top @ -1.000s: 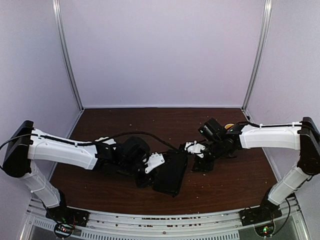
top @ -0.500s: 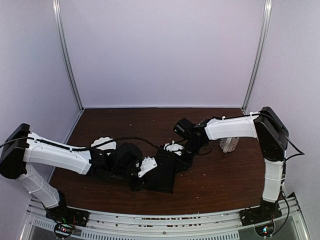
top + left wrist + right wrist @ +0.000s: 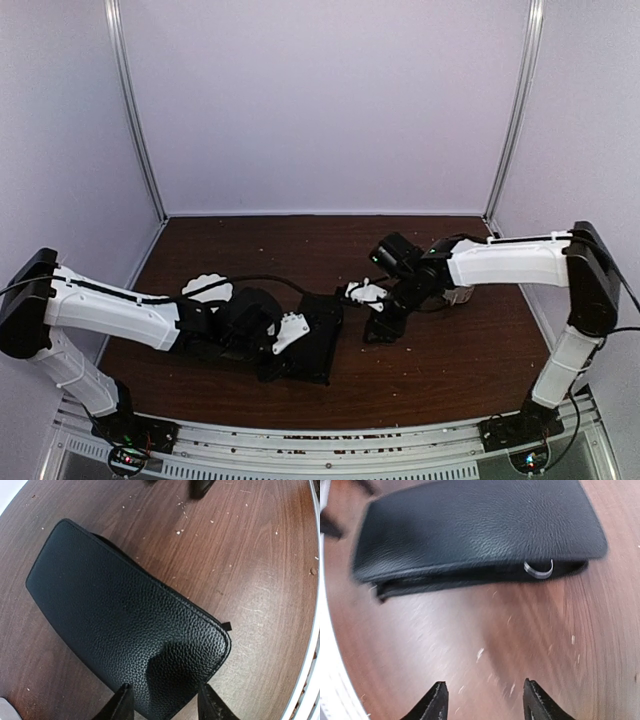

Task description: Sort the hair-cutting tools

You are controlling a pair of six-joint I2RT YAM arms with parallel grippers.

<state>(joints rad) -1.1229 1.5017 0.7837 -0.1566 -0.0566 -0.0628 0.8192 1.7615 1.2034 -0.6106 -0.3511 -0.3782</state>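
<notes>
Holds the left gripper (image 3: pixel 165 692) just over one end of the black zip case (image 3: pixel 125 610), fingers partway apart and the leather not pinched between them. Has the case lying flat on the brown table (image 3: pixel 450 370), near the middle, just right of the left wrist in the top view. Holds the right gripper (image 3: pixel 485 686) low over bare wood just beside the case's right edge, fingers moderately wide with nothing between them. Shows a small silver ring (image 3: pixel 539 569) at the case's seam in the blurred right wrist view; cannot tell whether zip pull or scissor handle. Has the white bowl (image 3: pixel 207 288) behind the left forearm, apart from the case. Cannot tell where the hair-cutting tools lie: none in sight outside the case.
</notes>
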